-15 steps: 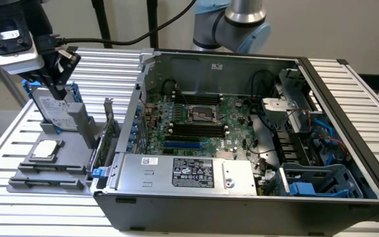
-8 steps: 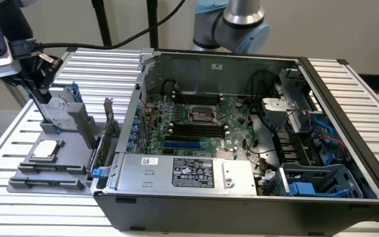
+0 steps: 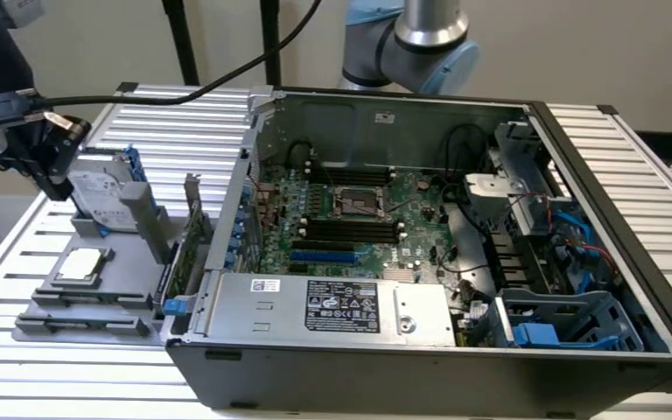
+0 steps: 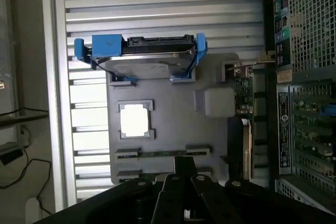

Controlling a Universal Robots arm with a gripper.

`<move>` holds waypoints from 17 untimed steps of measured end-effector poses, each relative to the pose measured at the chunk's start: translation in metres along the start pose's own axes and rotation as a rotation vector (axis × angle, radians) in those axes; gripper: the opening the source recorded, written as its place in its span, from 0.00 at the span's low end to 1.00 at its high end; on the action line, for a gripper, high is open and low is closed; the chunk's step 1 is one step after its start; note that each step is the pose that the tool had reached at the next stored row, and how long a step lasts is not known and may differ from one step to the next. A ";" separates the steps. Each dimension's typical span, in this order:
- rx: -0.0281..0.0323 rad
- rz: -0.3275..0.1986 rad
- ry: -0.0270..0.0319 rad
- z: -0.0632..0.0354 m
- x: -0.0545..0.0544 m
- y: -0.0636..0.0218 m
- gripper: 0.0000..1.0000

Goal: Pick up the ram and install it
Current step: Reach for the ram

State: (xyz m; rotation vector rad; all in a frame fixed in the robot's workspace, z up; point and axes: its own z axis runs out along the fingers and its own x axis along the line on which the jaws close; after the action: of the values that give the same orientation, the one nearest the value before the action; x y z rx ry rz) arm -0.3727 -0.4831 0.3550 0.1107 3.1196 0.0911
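Ram (image 4: 160, 153): lies on edge between two clips of the grey tray (image 4: 210, 145), lower left of the exterior view, outside the computer case (image 3: 430, 376).

Hand (image 4: 184, 169): clenched, grasping nothing. Hangs above the tray, fingertips lined up near the stick but apart from it.

Risks, as judged:
- With fingers this tight, would land on the thin top edge rather than straddle it. Could tip the stick in its clips or scuff chips.
- On an off-line descent, could clip the CPU (image 4: 135, 119) or hard drive (image 4: 144, 59) nearby.
- At the black slots (image 3: 353, 229), any tilt probably means a bad seat.

Desk (image 3: 32, 367): ribbed aluminium slats, pale, level.

Room: plain beige wall (image 3: 102, 35), black cables (image 3: 126, 100) upper left.
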 end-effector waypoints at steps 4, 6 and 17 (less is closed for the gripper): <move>0.0027 0.000 0.0011 0.0012 0.001 -0.0138 0.11; 0.0049 0.000 0.0018 0.0018 0.001 -0.0200 0.11; 0.0440 -0.004 0.0070 0.0039 0.005 -0.0370 0.11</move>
State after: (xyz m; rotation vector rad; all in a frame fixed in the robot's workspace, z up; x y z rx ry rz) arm -0.3801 -0.5194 0.3488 0.1058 3.1294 0.0229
